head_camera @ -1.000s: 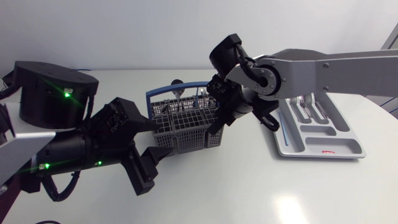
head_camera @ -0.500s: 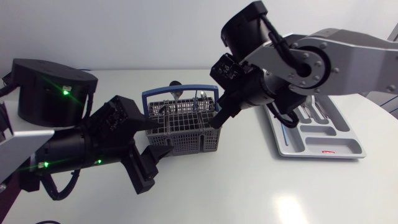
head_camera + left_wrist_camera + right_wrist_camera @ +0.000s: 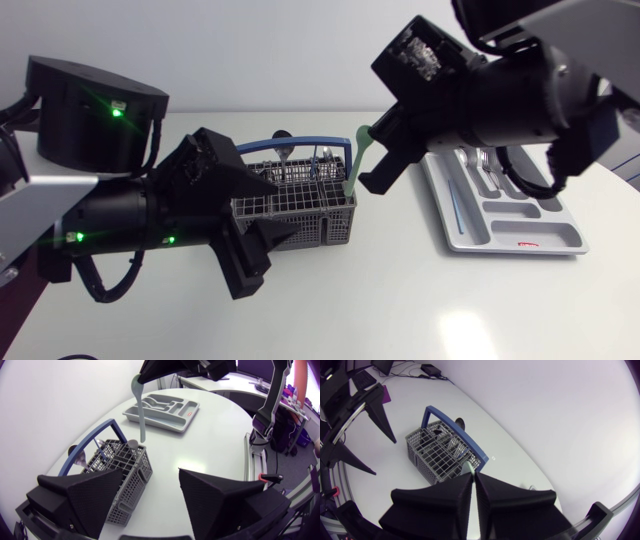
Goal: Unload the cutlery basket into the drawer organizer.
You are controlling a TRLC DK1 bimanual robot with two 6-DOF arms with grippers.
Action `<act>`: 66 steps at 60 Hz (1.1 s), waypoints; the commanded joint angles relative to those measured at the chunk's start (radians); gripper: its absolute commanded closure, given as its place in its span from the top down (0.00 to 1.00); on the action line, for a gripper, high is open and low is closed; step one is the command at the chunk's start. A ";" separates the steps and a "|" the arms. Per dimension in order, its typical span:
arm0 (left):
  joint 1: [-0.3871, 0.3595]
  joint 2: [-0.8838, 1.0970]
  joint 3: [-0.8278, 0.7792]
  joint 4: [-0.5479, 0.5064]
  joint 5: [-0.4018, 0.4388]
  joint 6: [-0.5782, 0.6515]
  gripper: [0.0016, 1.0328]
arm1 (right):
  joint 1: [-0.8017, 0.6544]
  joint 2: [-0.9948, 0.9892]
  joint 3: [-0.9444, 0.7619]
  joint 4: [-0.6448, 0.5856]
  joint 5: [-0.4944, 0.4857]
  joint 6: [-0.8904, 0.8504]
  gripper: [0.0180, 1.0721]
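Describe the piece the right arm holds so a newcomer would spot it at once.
Find the grey wire cutlery basket with the blue handle mid-table. Above its corner nearest the tray, the jaws of the right arm grip a utensil hanging roughly upright. It is the only pale green piece and the only one gripped.

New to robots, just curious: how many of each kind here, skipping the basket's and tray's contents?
Grey wire basket, blue handle: 1
Grey plastic organizer tray: 1
Pale green plastic utensil, held: 1
Black left pincer, right pincer: 2
Total: 5
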 commanded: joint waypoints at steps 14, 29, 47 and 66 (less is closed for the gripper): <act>0.042 0.081 0.095 -0.001 0.210 -0.053 0.90 | 0.019 -0.173 -0.082 -0.039 -0.154 -0.023 0.11; 0.088 0.139 0.164 -0.036 0.374 -0.073 0.90 | 0.030 -0.243 -0.094 -0.077 -0.278 0.008 0.11; 0.084 0.174 0.204 -0.099 0.469 -0.067 0.89 | 0.022 -0.265 -0.091 -0.085 -0.405 0.035 0.11; 0.076 0.189 0.204 -0.128 0.510 -0.055 0.60 | -0.002 -0.256 -0.064 -0.083 -0.462 0.049 0.11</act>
